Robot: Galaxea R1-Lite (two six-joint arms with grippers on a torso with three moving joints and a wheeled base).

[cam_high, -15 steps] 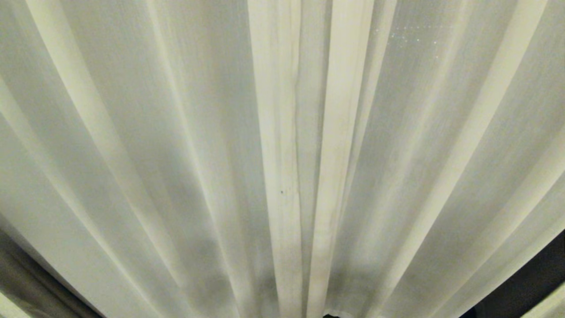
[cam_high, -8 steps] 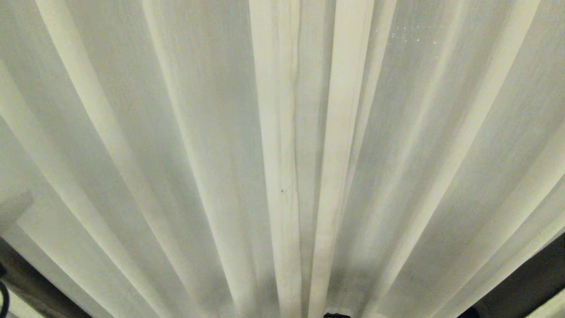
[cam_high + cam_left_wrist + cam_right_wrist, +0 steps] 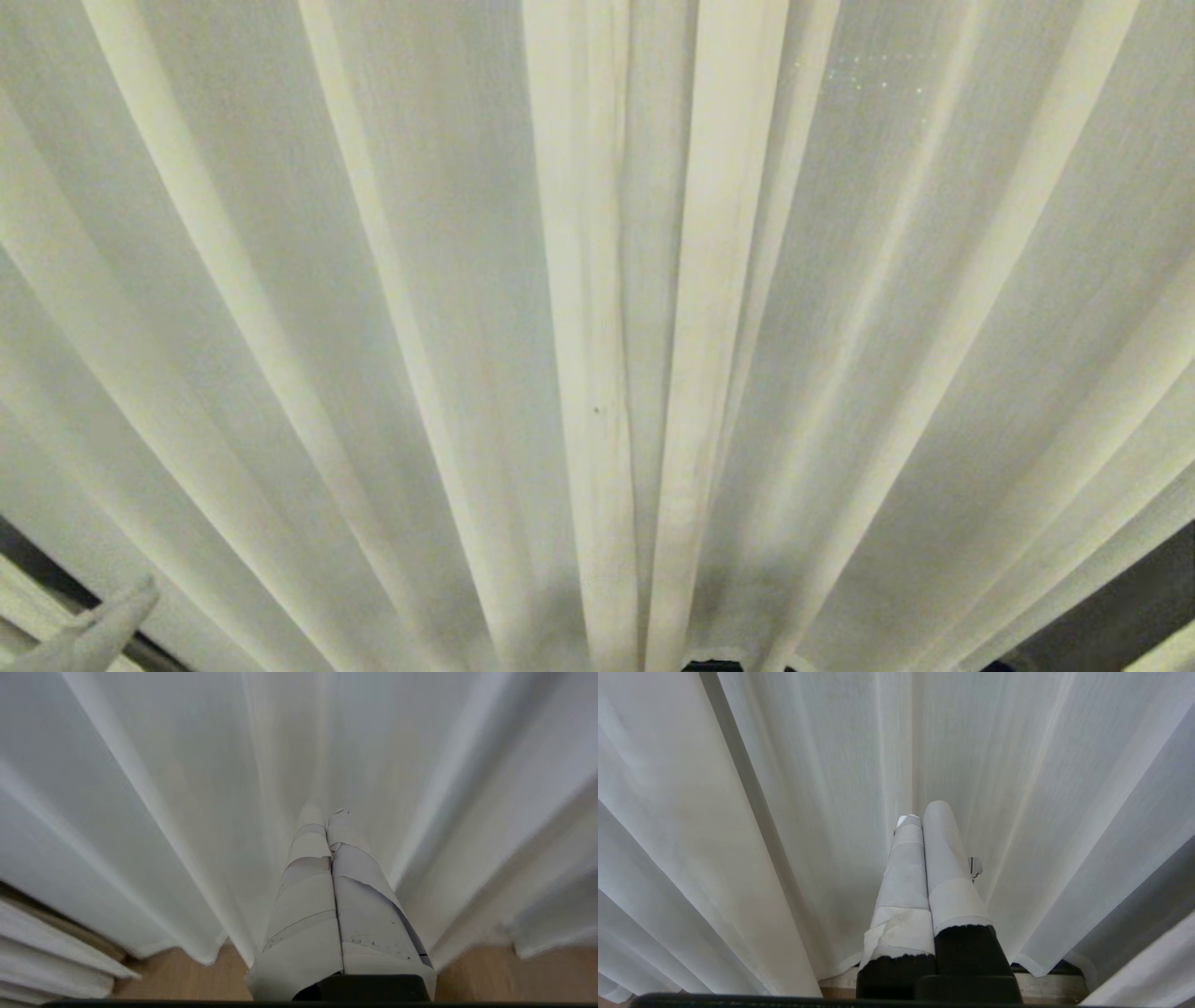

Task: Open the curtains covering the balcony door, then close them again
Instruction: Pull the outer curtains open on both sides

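- Sheer off-white fabric is filling nearly the whole head view: the curtains [image 3: 597, 280] are hanging in long vertical pleats that are fanning out from the bottom centre, with two thicker cream folds running side by side down the middle.
- Fine woven threads are showing in the thin panels between the folds, and a tiny dark speck is sitting on the left central fold.
- Dark strips are showing past the curtains' lower corners, too dim to identify; the balcony door itself is hidden behind the cloth.
- At the curtains' lower left corner, the left gripper [image 3: 98, 625] is poking into the head view, its pale tape-wrapped fingers pressed together and gripping nothing.
- From the left wrist view, those fingers [image 3: 308, 868], wrapped in creased, scuffed pale tape, are pointing into a pleat of the curtains, whose hem is hanging just above a light wooden floor [image 3: 187, 980].
- The right gripper [image 3: 924, 812] is likewise pinched together and empty, with taped tips and bare black bases, aimed at the curtains close in front of it.
- No writing or labels are legible anywhere.
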